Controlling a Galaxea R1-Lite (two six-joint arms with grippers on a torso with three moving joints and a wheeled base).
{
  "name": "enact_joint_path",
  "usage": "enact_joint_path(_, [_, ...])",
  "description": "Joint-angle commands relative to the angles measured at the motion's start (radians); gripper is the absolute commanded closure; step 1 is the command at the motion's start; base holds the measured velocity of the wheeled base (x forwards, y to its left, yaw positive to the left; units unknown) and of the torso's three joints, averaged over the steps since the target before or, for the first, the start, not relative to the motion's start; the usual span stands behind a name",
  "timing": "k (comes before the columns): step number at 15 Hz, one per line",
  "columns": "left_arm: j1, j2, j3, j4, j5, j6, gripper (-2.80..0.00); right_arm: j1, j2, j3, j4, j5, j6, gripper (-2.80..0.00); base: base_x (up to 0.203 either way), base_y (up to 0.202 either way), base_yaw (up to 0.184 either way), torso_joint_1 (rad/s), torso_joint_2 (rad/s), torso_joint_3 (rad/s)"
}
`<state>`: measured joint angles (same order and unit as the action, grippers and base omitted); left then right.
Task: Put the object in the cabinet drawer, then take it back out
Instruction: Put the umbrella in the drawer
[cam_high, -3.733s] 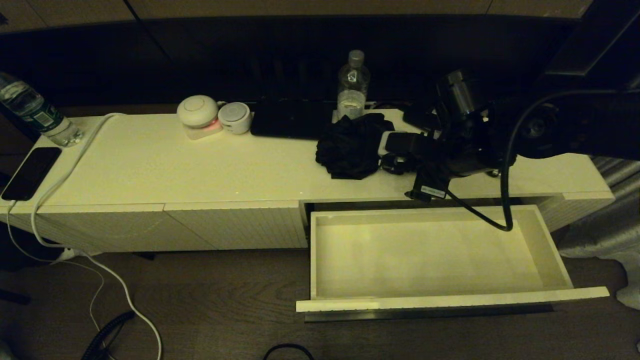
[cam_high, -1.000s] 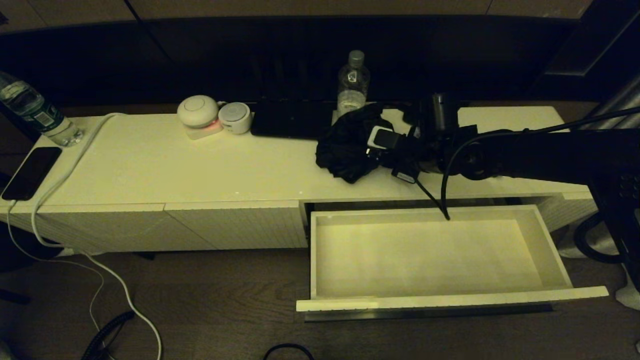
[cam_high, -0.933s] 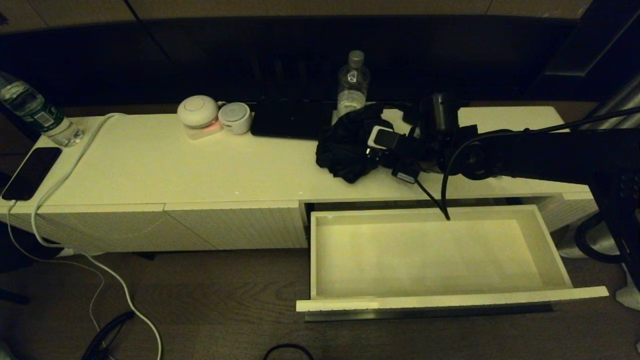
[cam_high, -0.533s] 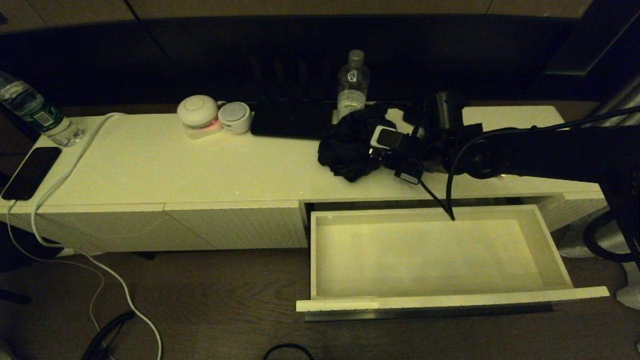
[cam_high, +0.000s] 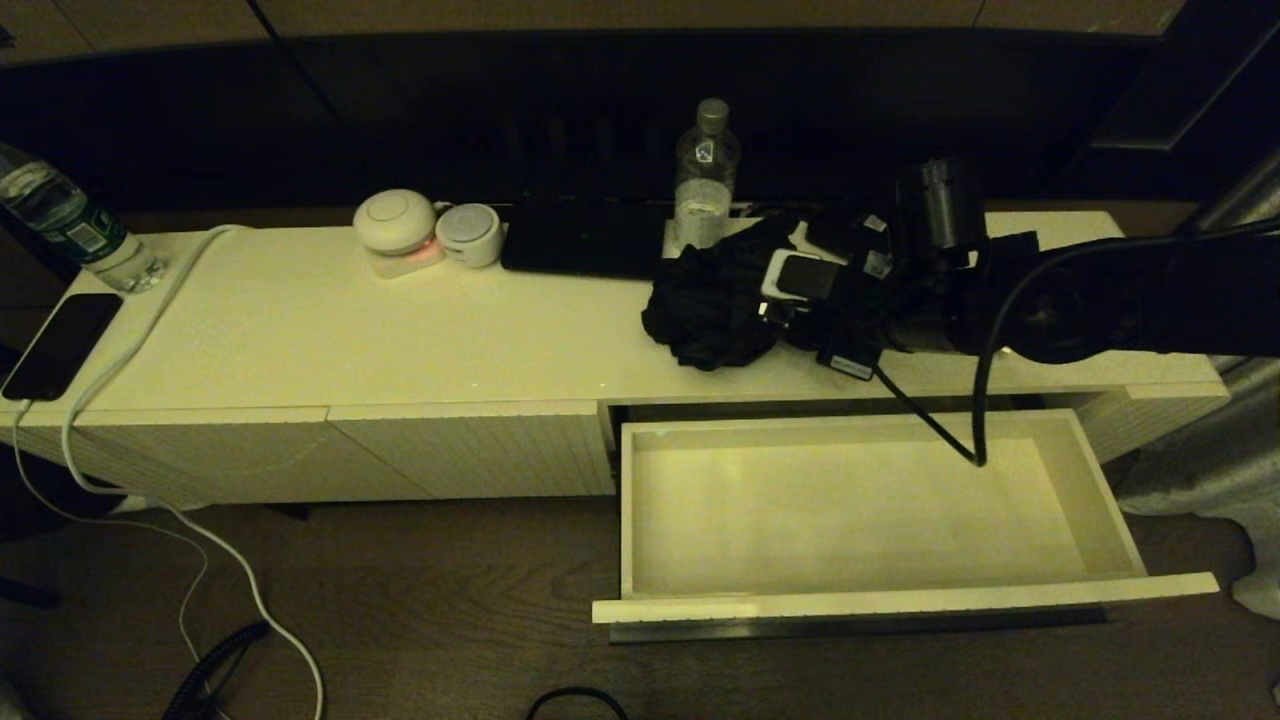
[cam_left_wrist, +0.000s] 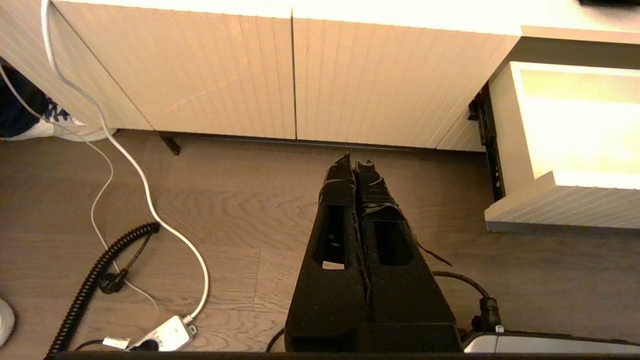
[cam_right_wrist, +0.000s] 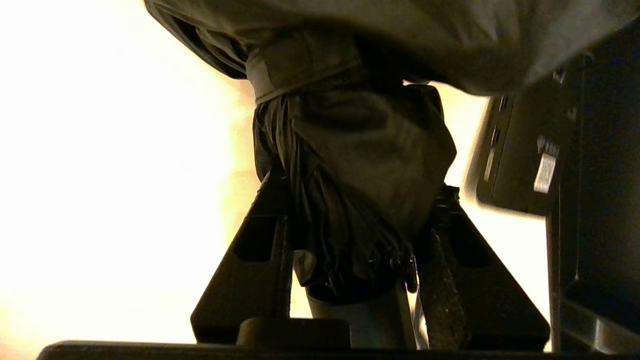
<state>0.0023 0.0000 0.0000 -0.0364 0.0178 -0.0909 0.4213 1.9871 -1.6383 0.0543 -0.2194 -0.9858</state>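
The object is a black folded umbrella (cam_high: 712, 312), bunched up on the white cabinet top behind the open cabinet drawer (cam_high: 900, 604). My right gripper (cam_high: 778, 300) reaches in from the right and is shut on the umbrella's handle end. In the right wrist view both fingers press against the dark fabric of the umbrella (cam_right_wrist: 360, 150), which fills the right gripper (cam_right_wrist: 358, 185). The drawer is pulled far out, and its white inside holds nothing. My left gripper (cam_left_wrist: 355, 162) hangs shut and empty low over the wood floor, left of the drawer (cam_left_wrist: 565, 202).
On the cabinet top stand a water bottle (cam_high: 707, 170), a flat black device (cam_high: 580, 236), two round white gadgets (cam_high: 396, 224), a second bottle (cam_high: 72, 228) and a phone (cam_high: 60, 346) on a white cable (cam_high: 130, 350). My right arm's cable (cam_high: 975, 420) dangles over the drawer.
My right gripper closed a little more on the umbrella and drew it slightly to the right along the cabinet top. The left arm stayed still.
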Motion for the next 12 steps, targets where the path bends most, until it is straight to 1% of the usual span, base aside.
enact_joint_path(1, [0.001,-0.002,0.0,0.0,0.001,-0.001,0.0,0.008,-0.147,0.127,-0.001,-0.001,-0.008,0.0,0.0,0.0,0.0,0.0,0.0,0.0])
enact_joint_path(4, [0.001,-0.002,0.0,0.0,0.001,-0.001,0.0,0.037,-0.281,0.258,0.001,0.001,-0.01,0.0,0.0,0.0,0.0,0.0,0.0,0.0])
enact_joint_path(7, [0.001,-0.002,0.0,0.0,0.001,-0.001,0.0,0.063,-0.398,0.348,0.008,0.002,-0.009,0.0,0.0,0.0,0.0,0.0,0.0,0.0])
enact_joint_path(10, [0.001,-0.002,0.0,0.0,0.001,-0.001,0.0,0.093,-0.512,0.472,0.016,0.001,-0.008,0.0,0.0,0.0,0.0,0.0,0.0,0.0])
enact_joint_path(12, [0.001,-0.002,0.0,0.0,0.001,-0.001,0.0,0.131,-0.561,0.527,0.017,-0.001,-0.001,0.0,0.0,0.0,0.0,0.0,0.0,0.0])
